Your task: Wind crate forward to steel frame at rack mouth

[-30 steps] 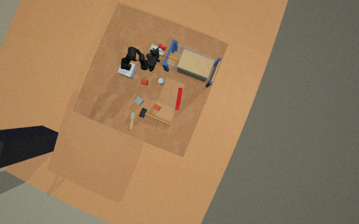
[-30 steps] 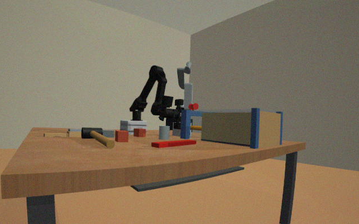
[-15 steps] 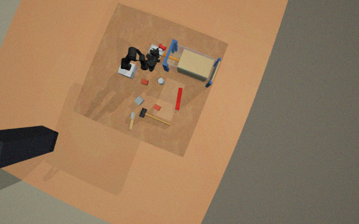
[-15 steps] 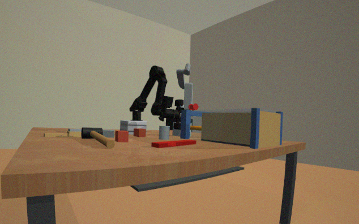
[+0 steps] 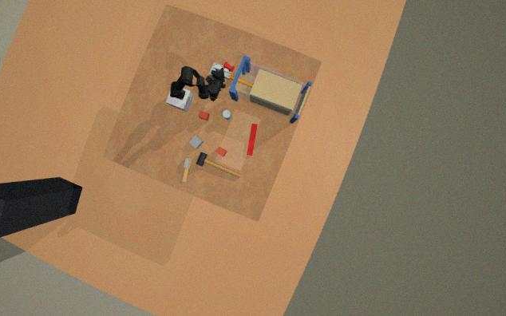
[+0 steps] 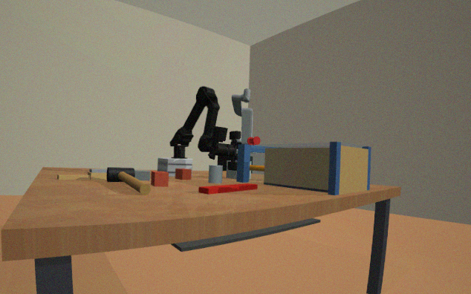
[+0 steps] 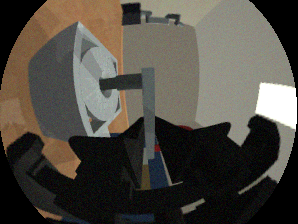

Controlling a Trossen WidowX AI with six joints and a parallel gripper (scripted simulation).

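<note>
The winch handle's grey crank arm (image 7: 148, 100) joins a dark shaft standing in the round hole of the grey winch (image 5: 212, 69) (image 7: 52, 85). My gripper (image 5: 222, 73) (image 7: 148, 119) is shut on the crank arm, beside the winch. The handle's red knob (image 5: 228, 66) (image 6: 253, 140) shows beyond the fingers. The tan crate (image 5: 277, 89) (image 6: 297, 167) sits flat inside the clear cubby. An orange strap (image 5: 241, 81) (image 6: 257, 168) runs from the winch side to it. A clear gap separates the crate's front from the blue frame (image 5: 230, 92) (image 6: 243, 163). The fingertips are hard to see in the top and exterior views.
A grey cylinder (image 5: 227, 114) (image 6: 215, 174) and red blocks (image 5: 203, 115) (image 6: 159, 178) stand near the arm. A red bar (image 5: 252, 140) (image 6: 228, 188), a black-headed mallet (image 5: 201, 159) (image 6: 120, 174), a small scraper (image 5: 186, 171) and a grey block (image 5: 195, 141) lie farther off.
</note>
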